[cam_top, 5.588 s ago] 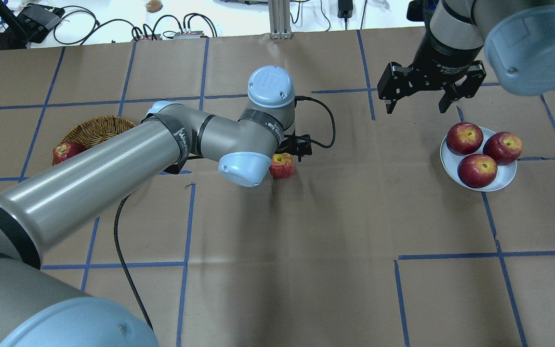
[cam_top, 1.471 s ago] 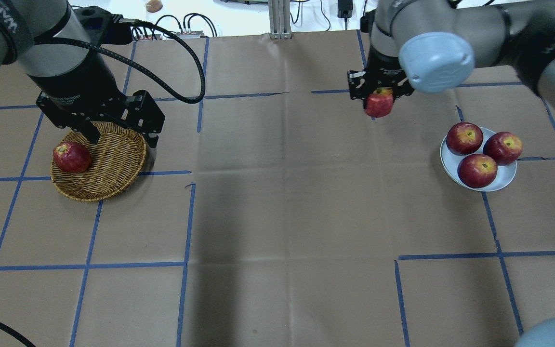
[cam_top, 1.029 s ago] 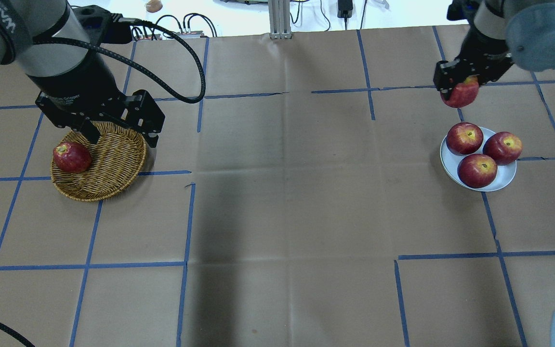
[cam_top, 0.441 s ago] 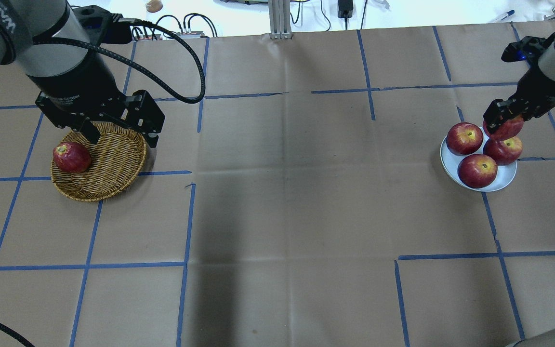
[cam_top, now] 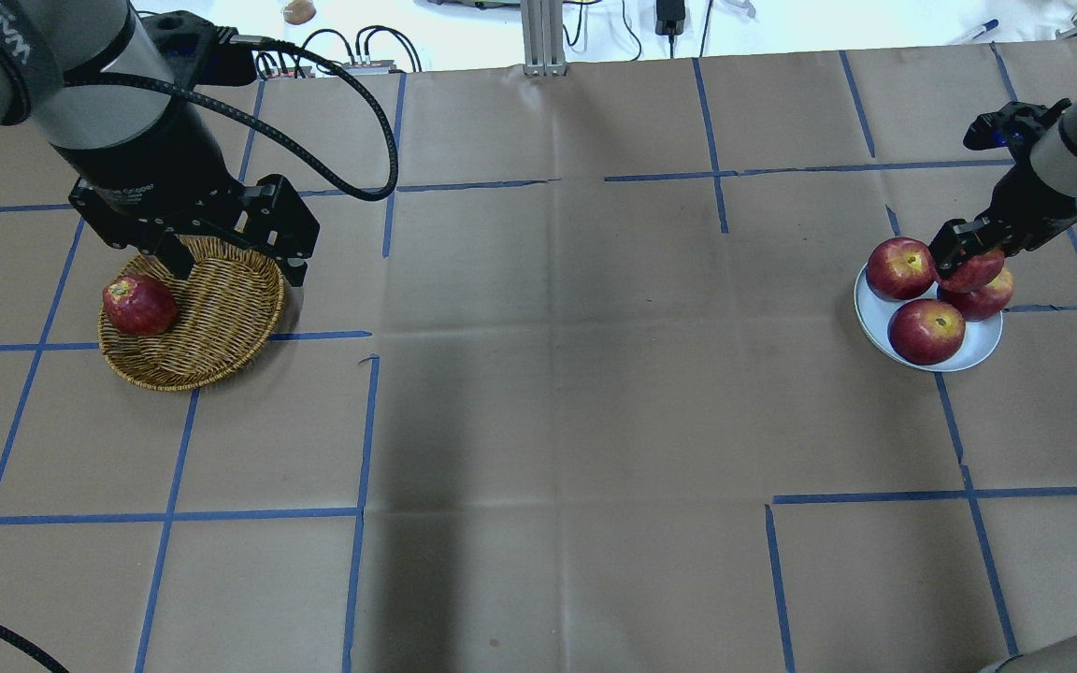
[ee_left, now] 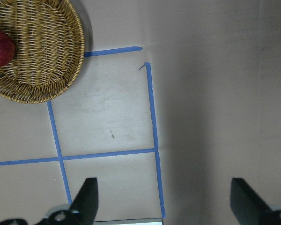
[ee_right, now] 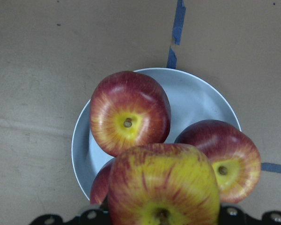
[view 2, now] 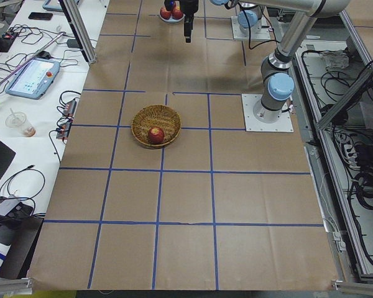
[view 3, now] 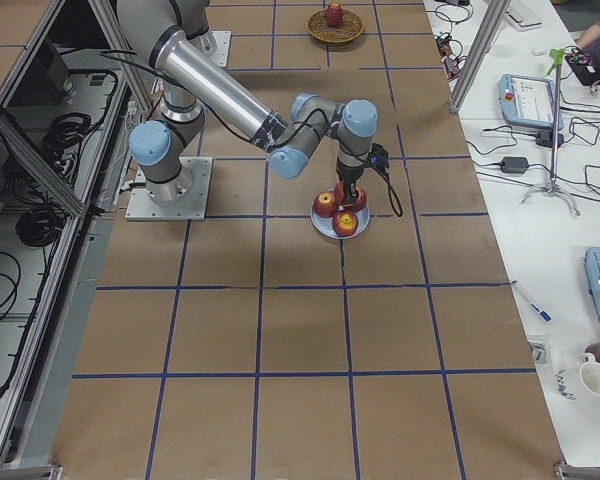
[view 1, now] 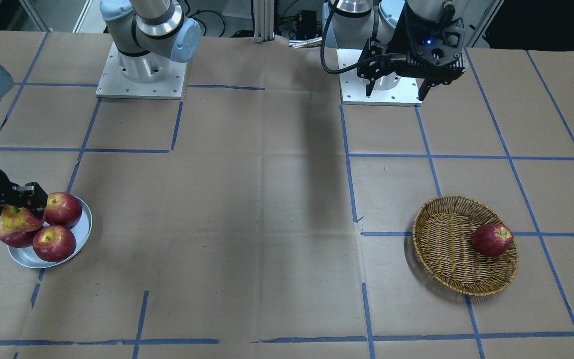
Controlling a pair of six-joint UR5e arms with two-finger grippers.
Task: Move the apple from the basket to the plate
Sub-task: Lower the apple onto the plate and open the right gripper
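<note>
The yellow-patched apple (cam_top: pixel 971 272) is held in my right gripper (cam_top: pixel 969 259), which is shut on it low over the silver plate (cam_top: pixel 866 310). It hangs over the plate's far right part, above one of the three darker apples; I cannot tell whether it touches them. The right wrist view shows the apple (ee_right: pixel 164 185) close up over the plate (ee_right: pixel 196 101). My left gripper (cam_top: pixel 237 268) is open and empty high above the table, to the near right of the wicker basket (cam_top: pixel 211 322). The basket also shows in the left wrist view (ee_left: pixel 42 51).
Three dark red apples (cam_top: pixel 900 267) (cam_top: pixel 926 331) (cam_top: pixel 985 297) fill most of the plate. One dark red apple (cam_top: pixel 138 305) lies at the basket's left side. Blue tape lines grid the brown paper. Cables lie beyond the table's far edge.
My right gripper carried the apple from mid-table rightward to the plate and has now sunk lower over one of the apples there. The left arm withdrew to high up at the near right of the basket and then stayed still.
</note>
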